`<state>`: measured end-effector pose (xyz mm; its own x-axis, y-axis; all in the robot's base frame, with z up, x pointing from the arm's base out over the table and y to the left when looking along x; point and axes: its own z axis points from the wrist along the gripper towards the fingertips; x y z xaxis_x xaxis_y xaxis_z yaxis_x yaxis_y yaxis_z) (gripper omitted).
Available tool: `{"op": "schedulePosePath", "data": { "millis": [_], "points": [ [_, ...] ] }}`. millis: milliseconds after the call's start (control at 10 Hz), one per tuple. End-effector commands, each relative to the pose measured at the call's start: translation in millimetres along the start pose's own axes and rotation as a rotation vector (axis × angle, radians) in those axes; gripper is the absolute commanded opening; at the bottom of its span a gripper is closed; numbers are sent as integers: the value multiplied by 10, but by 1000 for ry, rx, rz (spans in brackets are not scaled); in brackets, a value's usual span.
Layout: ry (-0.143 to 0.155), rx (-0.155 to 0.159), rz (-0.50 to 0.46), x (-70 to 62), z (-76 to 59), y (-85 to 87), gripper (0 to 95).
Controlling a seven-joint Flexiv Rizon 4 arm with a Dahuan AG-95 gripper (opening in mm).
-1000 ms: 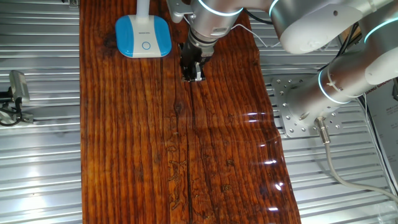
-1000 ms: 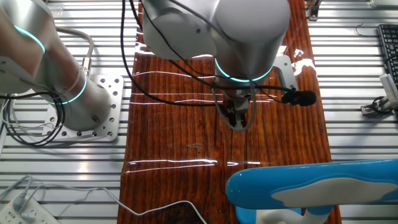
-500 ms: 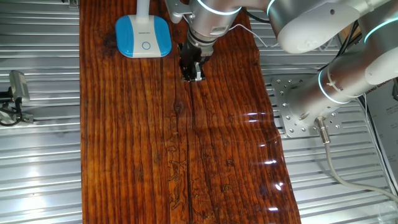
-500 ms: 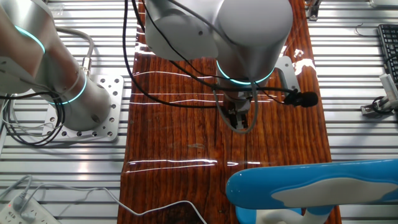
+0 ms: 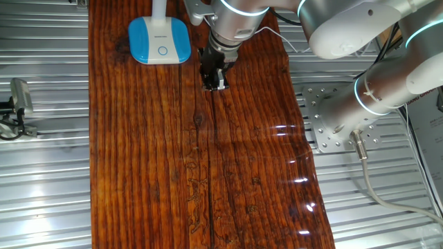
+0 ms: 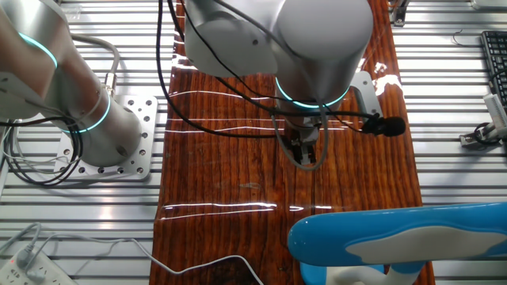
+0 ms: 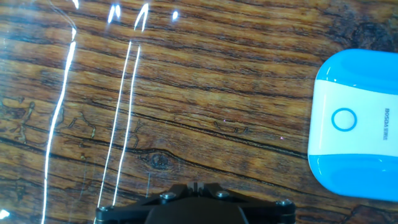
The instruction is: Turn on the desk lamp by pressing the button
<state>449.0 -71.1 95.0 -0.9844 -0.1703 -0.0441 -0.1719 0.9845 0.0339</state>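
The desk lamp's base (image 5: 159, 40), blue with a white middle, sits at the far left of the wooden table, with its white neck rising at the top edge. The button (image 5: 162, 50) is a small ring on the base's face. My gripper (image 5: 215, 83) points down a hand's width above the wood, to the right of the base and apart from it. In the hand view the base (image 7: 360, 168) lies at the right edge with the button (image 7: 344, 119) showing, and my fingertips (image 7: 194, 185) meet at the bottom edge, shut and empty. In the other fixed view the gripper (image 6: 305, 158) hangs over mid-table behind part of the blurred lamp (image 6: 396, 237).
The wooden table (image 5: 208, 173) rests on a ribbed metal bench. The arm's mount (image 5: 332, 117) stands to its right. A white power strip (image 6: 24, 269) and a keyboard (image 6: 495, 55) lie off the wood; a white cable runs partly across it.
The gripper shifted a hair toward the lamp side a second ago and has held still since. The lamp has not moved.
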Motion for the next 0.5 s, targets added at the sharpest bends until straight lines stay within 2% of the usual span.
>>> {"op": "schedulePosePath", "data": {
  "millis": [100,500],
  "points": [
    [-1,0,-2,1,-1,1,0],
    [-3,2,-5,0,-1,1,0]
  ]
}}
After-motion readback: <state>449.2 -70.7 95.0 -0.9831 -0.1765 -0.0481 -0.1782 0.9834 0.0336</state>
